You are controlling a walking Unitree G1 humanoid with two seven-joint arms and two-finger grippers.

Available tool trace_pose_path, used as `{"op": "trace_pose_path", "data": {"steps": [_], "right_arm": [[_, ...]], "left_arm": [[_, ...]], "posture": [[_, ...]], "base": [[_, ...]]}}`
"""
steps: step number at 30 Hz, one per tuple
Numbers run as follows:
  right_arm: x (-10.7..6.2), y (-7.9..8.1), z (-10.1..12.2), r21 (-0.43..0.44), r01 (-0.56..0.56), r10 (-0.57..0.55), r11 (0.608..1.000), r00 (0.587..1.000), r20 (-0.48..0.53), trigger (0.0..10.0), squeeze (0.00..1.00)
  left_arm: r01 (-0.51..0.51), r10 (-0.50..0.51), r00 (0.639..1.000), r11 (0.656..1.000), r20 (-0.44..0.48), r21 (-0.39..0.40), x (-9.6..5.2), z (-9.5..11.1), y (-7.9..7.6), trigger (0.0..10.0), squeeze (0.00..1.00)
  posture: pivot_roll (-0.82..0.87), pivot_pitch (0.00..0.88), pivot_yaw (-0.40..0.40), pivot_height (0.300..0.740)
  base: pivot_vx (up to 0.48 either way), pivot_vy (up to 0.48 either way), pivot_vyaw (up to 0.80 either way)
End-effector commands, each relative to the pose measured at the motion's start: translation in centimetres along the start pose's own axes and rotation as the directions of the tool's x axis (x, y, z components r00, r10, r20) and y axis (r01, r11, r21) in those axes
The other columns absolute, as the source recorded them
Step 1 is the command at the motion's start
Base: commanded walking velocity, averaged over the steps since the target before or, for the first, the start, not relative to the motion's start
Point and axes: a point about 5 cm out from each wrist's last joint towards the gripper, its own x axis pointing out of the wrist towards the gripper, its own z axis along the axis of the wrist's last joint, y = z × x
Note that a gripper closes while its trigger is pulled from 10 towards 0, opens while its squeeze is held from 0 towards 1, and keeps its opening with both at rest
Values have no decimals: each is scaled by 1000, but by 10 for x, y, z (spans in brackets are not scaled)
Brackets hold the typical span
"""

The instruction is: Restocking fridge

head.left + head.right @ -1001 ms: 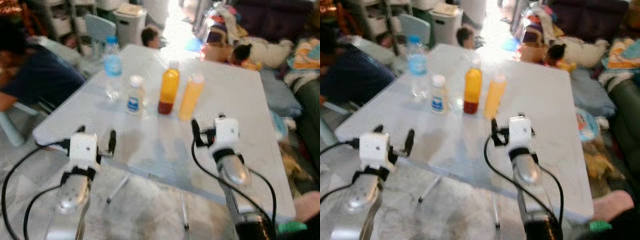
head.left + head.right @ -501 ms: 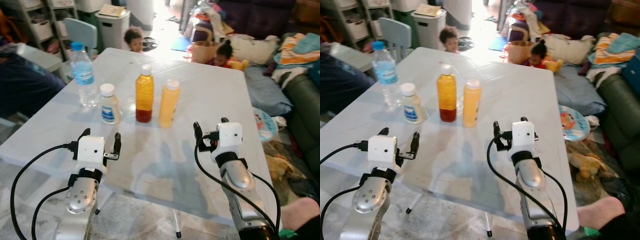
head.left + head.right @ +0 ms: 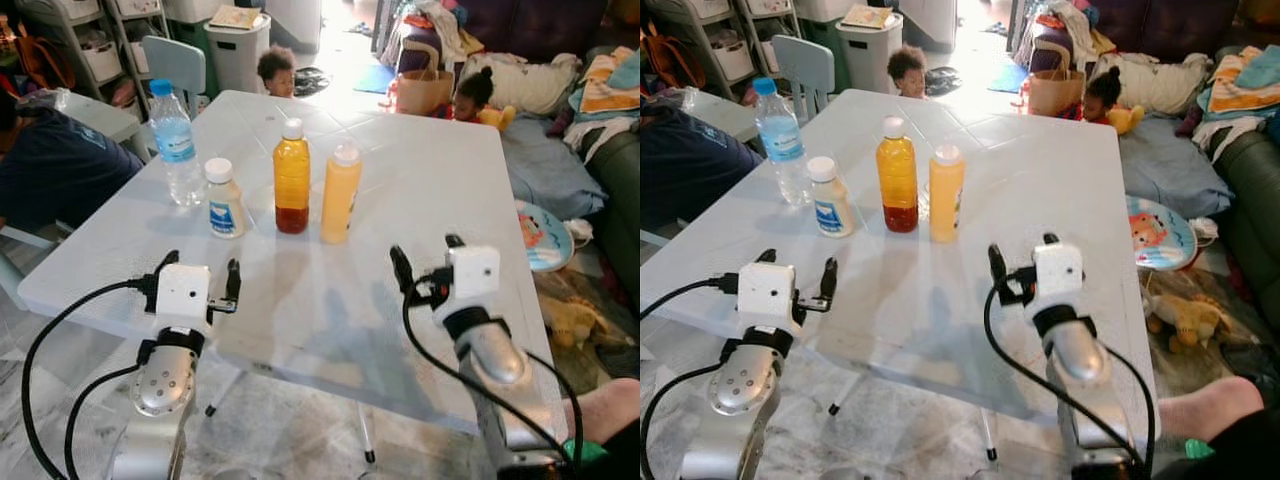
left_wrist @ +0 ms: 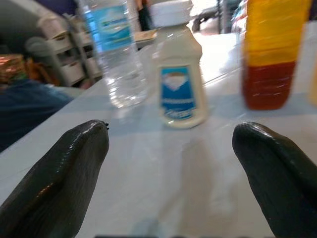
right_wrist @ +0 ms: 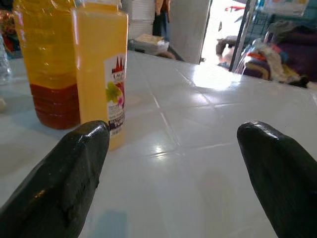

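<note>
I cannot read any word, brand or number here. The orange juice bottle [image 5: 99, 69] carries a white label with red peaks and a picture of fruit, its lettering too small to make out. The small white bottle [image 4: 179, 69] has a blue label with a pale emblem. The water bottle [image 4: 115, 47] has a blurred blue wrapper.

Head cameras look down over the table [image 3: 420, 170]; wrist cameras skim it, facing bottles.

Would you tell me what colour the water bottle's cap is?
Blue: the water bottle has a blue cap and label, clearest in the right eye view.
</note>
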Motion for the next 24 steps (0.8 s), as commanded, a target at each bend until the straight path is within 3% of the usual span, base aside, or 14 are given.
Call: {"op": "trace_pose_path", "data": {"steps": [1, 5, 9, 12, 14, 18, 20, 23, 24], "right_arm": [[4, -1, 4, -26, 19, -20, 999, 1000, -12, 10000, 0], [13, 13, 1, -13, -35, 34, 999, 997, -73, 10000, 0], [27, 42, -10, -18, -144, 140, 989, 982, -130, 10000, 0], [30, 50, -14, -6, -126, 124, 992, 982, -143, 10000, 0], [31, 52, -13, 12, -109, 110, 994, 985, -133, 10000, 0], [28, 66, -6, -32, -189, 188, 981, 982, -33, 10000, 0], [25, 65, -4, -63, -159, 159, 985, 987, 6, 10000, 0], [22, 58, -5, -44, -103, 104, 994, 995, 7, 10000, 0], [20, 57, -3, -96, -116, 120, 989, 992, 37, 10000, 0]], "left_arm": [[-14, 14, 1000, 1000, 11, 4, 1, 5, 5, 10000, 0], [8, -8, 1000, 1000, 8, 15, 4, 6, 5, 10000, 0], [35, -35, 999, 999, 20, 15, 9, 9, -2, 10000, 0], [24, -24, 999, 1000, 34, 6, 10, 15, -4, 10000, 0], [16, -16, 999, 1000, 39, 3, 9, 17, -4, 10000, 0], [-6, 6, 1000, 1000, 31, -2, 3, 15, 1, 10000, 0], [1, -1, 1000, 1000, 26, 8, 0, 13, 2, 10000, 0], [-3, 3, 1000, 1000, 24, 12, 1, 14, 6, 10000, 0], [-9, 9, 1000, 1000, 23, 15, 2, 14, 8, 10000, 0]], "posture": [[64, 148, 4, 740], [60, 161, 12, 740], [71, 162, -17, 740], [108, 158, -52, 740], [117, 155, -54, 740], [122, 148, -39, 740], [121, 151, -37, 740], [115, 157, -36, 740], [109, 156, -38, 740]], "base": [[0, 0, 0], [0, 0, 0], [0, 0, 0], [0, 0, 0], [0, 0, 0], [0, 0, 0], [0, 0, 0], [0, 0, 0], [0, 0, 0]]}}
